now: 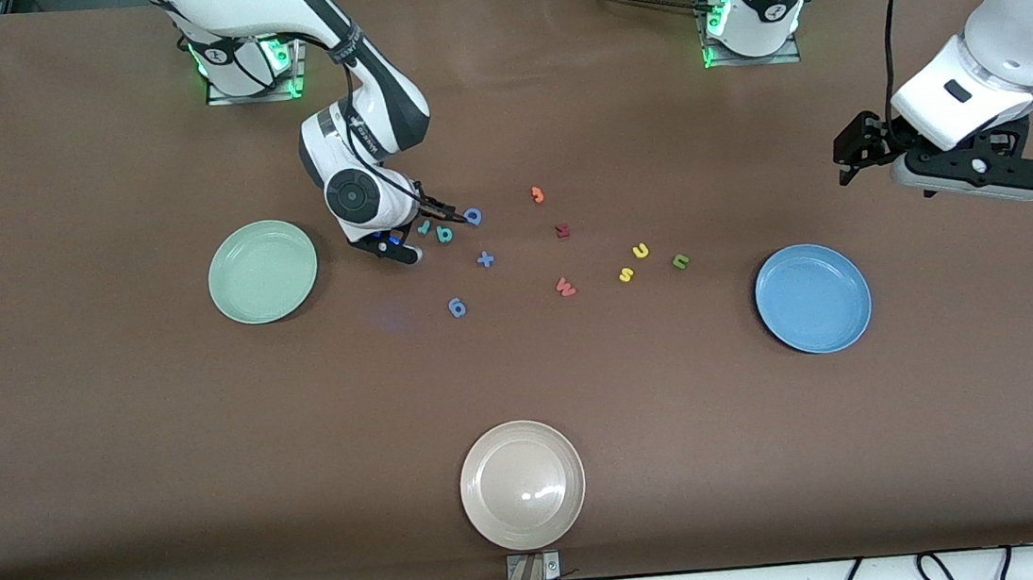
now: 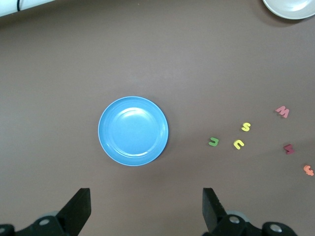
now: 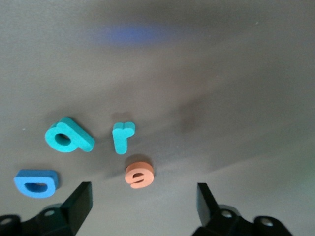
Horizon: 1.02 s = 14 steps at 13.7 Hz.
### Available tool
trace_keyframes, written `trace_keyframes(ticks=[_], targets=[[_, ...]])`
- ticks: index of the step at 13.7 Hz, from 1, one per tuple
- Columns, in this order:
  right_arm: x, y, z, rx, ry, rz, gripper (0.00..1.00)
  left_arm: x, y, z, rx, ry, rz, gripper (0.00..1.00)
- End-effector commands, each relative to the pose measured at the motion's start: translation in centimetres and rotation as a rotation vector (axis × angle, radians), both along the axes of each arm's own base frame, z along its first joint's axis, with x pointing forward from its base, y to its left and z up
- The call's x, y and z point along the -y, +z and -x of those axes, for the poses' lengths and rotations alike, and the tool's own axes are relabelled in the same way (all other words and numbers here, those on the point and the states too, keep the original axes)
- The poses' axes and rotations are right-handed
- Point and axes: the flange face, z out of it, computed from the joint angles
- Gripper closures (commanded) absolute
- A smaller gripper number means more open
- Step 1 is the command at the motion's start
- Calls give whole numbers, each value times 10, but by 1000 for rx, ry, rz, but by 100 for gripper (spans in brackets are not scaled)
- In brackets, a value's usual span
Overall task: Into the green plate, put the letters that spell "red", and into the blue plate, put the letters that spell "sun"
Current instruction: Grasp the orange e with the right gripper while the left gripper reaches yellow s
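The green plate [image 1: 263, 272] lies toward the right arm's end of the table, the blue plate [image 1: 813, 298] [image 2: 133, 131] toward the left arm's end. My right gripper [image 1: 398, 244] [image 3: 142, 206] is open and low over the table, between the green plate and the teal "r" [image 1: 424, 228] [image 3: 121, 137] and "d" [image 1: 444, 234] [image 3: 69, 135]. The orange "e" [image 3: 139, 175] lies just ahead of its gap, untouched, and is hidden in the front view. Yellow "u" [image 1: 641, 250] [image 2: 238, 144], yellow "s" [image 1: 626, 274] [image 2: 246, 127] and green "n" [image 1: 681, 262] [image 2: 213, 141] lie mid-table. My left gripper [image 1: 975, 178] [image 2: 146, 211] waits open and empty, high beside the blue plate.
A blue "D" [image 1: 472, 216] [image 3: 37, 182] lies beside the teal "d". A blue plus [image 1: 485, 259], another blue letter [image 1: 457, 307], an orange "J" [image 1: 538, 195], a dark red "M" [image 1: 563, 231] and a reddish "W" [image 1: 565, 287] are scattered mid-table. A beige plate [image 1: 522, 486] sits nearest the front camera.
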Motion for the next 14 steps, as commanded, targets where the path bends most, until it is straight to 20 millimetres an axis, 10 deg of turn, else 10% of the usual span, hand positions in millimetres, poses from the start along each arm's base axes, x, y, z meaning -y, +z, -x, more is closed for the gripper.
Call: trace_keyframes(ticks=[1, 9, 14], targets=[[-7, -4, 5, 13, -18, -9, 15, 28, -25, -10, -45, -35, -5, 0], [-12, -7, 5, 29, -53, -5, 39, 78, -160, -28, -172, 61, 131, 0], [-14, -14, 7, 40, -50, -4, 43, 139, -269, 13, -88, 65, 40, 0]])
